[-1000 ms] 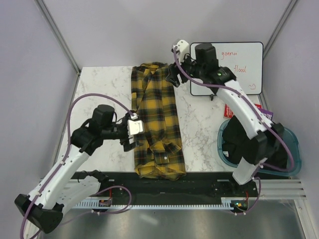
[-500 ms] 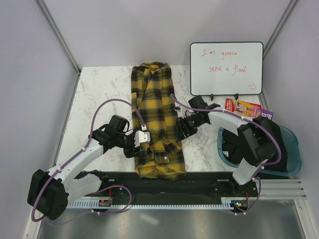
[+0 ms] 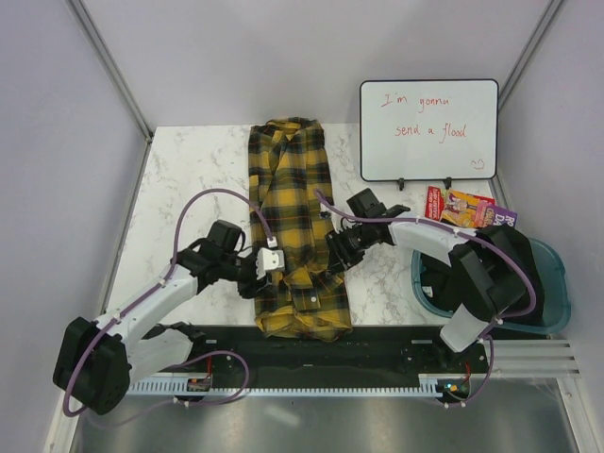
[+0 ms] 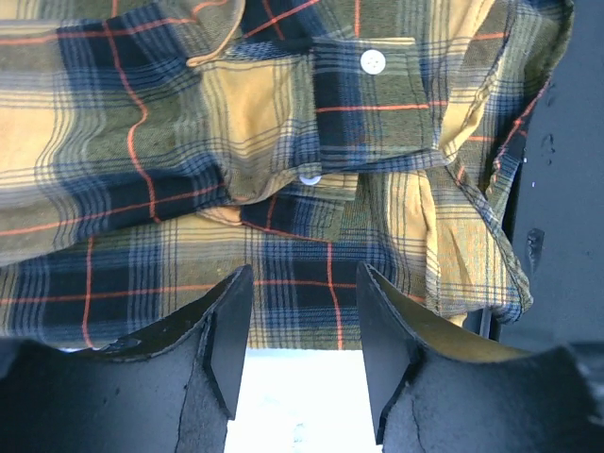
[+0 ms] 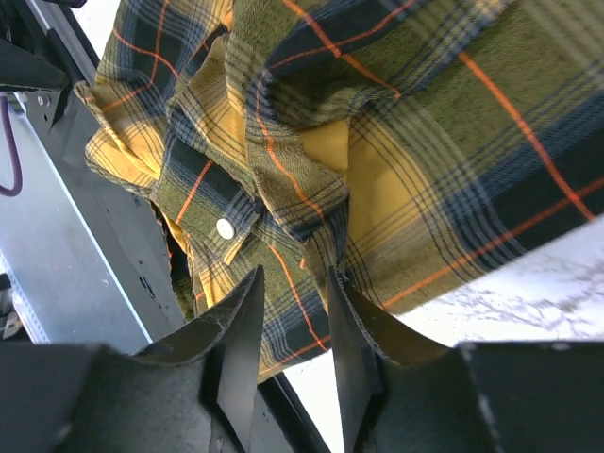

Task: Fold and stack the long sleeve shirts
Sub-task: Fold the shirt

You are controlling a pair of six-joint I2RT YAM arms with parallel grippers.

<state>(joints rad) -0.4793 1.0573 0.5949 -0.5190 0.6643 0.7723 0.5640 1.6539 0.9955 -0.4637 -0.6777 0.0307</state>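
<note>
One long sleeve shirt point(image 3: 294, 226), yellow-and-black plaid, lies folded into a long strip down the middle of the table, with a buttoned cuff point(image 4: 368, 104) on top near the front end. My left gripper point(image 3: 268, 267) is low at the shirt's left edge. Its jaws are open and straddle the hem point(image 4: 300, 283), with bare table showing between them. My right gripper point(image 3: 336, 253) is at the shirt's right edge. Its jaws stand narrower but still apart, around a fold of the plaid cloth point(image 5: 294, 283).
A whiteboard point(image 3: 429, 129) with red writing stands at the back right, with a colourful packet point(image 3: 469, 206) in front of it. A teal bin point(image 3: 555, 283) holding dark things sits at the right edge. A black rail point(image 3: 387, 347) runs along the table's front.
The right arm swung down from beside the whiteboard to the shirt's right edge. The left gripper moved in lower against the left edge. Both pairs of jaws narrowed.
</note>
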